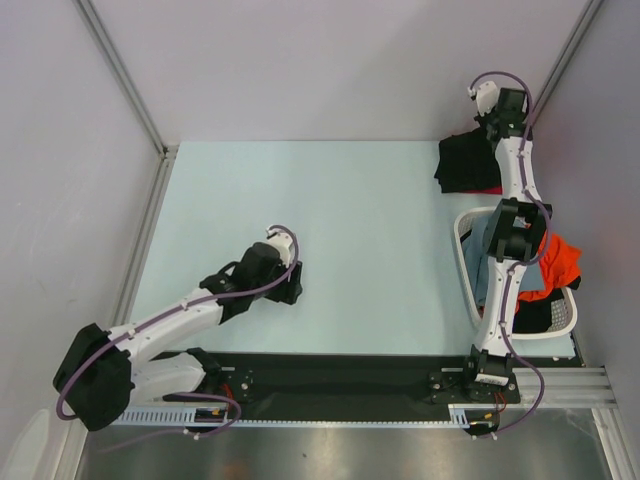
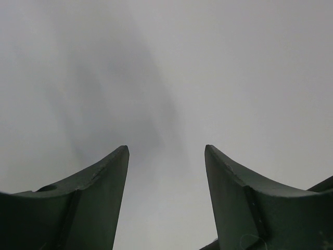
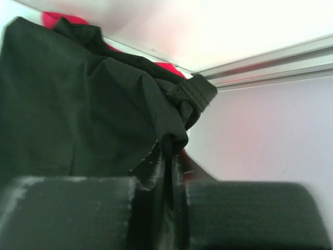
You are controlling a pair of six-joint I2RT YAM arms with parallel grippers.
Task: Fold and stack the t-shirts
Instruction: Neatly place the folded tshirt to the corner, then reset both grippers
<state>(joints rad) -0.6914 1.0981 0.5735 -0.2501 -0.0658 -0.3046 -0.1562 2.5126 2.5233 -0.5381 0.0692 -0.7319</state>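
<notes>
A black t-shirt [image 1: 466, 162] lies folded at the table's far right corner, over a red t-shirt [image 1: 490, 189] whose edge shows beneath it. My right gripper [image 1: 497, 128] is at that pile, shut on a fold of the black t-shirt [image 3: 93, 109]; red cloth [image 3: 54, 19] shows behind it. An orange t-shirt [image 1: 560, 262] and a grey-blue t-shirt [image 1: 481, 250] sit in the white basket [image 1: 463, 250]. My left gripper [image 1: 291, 288] rests low over the bare table, open and empty, its fingers [image 2: 104, 177] wide apart.
The white perforated basket stands at the right edge with dark cloth [image 1: 535, 315] in its near end, partly hidden by the right arm. Metal frame posts [image 1: 120, 75] and white walls bound the table. A black strip [image 1: 340, 375] runs along the near edge.
</notes>
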